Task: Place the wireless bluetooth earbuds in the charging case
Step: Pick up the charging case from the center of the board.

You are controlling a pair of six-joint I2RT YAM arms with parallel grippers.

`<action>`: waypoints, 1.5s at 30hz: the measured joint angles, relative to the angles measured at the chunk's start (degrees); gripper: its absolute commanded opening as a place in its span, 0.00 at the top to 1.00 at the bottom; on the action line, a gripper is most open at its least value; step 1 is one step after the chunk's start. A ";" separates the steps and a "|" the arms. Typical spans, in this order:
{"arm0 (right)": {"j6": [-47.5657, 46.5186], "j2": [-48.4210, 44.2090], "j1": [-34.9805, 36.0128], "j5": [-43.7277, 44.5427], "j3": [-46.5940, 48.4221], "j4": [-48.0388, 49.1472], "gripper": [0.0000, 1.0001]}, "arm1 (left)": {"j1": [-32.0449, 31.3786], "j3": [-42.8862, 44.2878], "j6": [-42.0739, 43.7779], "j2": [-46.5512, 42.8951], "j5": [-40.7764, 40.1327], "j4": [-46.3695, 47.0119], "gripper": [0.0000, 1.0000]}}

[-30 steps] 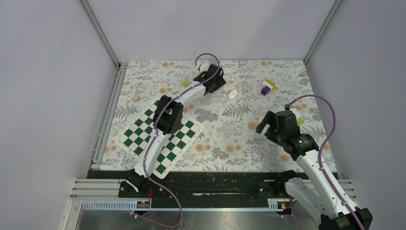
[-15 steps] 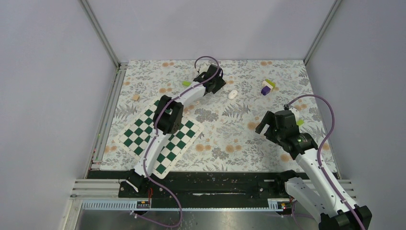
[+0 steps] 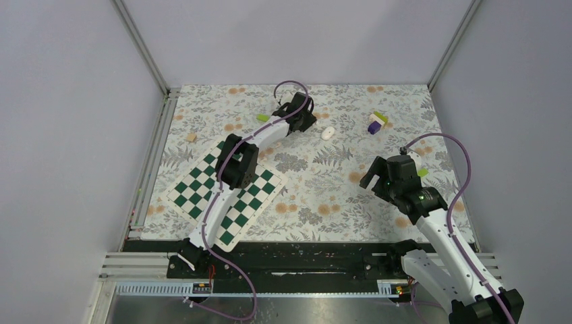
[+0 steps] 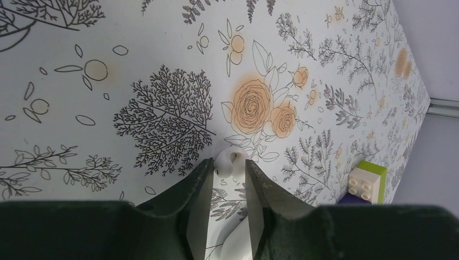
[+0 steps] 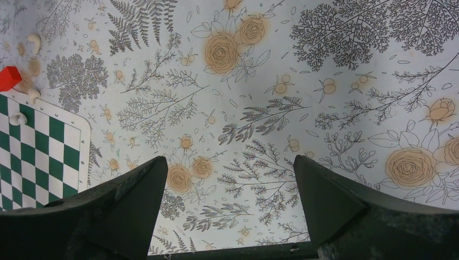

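Observation:
A white earbud (image 4: 233, 156) lies on the flowered mat at the far middle, its round head between the tips of my left gripper (image 4: 229, 162). Both fingers touch its sides. From above, the left gripper (image 3: 304, 119) hides the earbud. The charging case (image 3: 328, 133), small, white and rounded, lies shut on the mat a little right of that gripper. My right gripper (image 5: 230, 160) hovers open over bare mat at the right (image 3: 373, 181), with nothing between its fingers.
A purple, white and green brick stack (image 3: 376, 123) stands right of the case, also seen as the brick stack (image 4: 368, 181). A green-white chessboard (image 3: 202, 196) lies under the left arm. A green piece (image 3: 262, 117) and a tan block (image 3: 191, 137) lie at the left. A red block (image 5: 8, 77) sits by the board.
My left gripper has narrowed its jaws onto the earbud and shifted slightly at the far middle. The right arm has barely moved.

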 measured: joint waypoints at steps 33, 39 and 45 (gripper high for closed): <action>0.00 -0.02 0.00 -0.70 0.00 0.02 0.06 | -0.15 -23.28 8.61 -15.85 0.52 0.79 0.89; 0.02 0.42 0.00 -1.49 0.00 0.66 0.06 | -0.15 -35.56 14.23 -28.50 0.39 -0.31 0.75; 0.55 1.49 0.00 -2.75 0.00 2.60 0.07 | -0.37 -32.63 19.61 -30.56 0.35 -1.97 0.47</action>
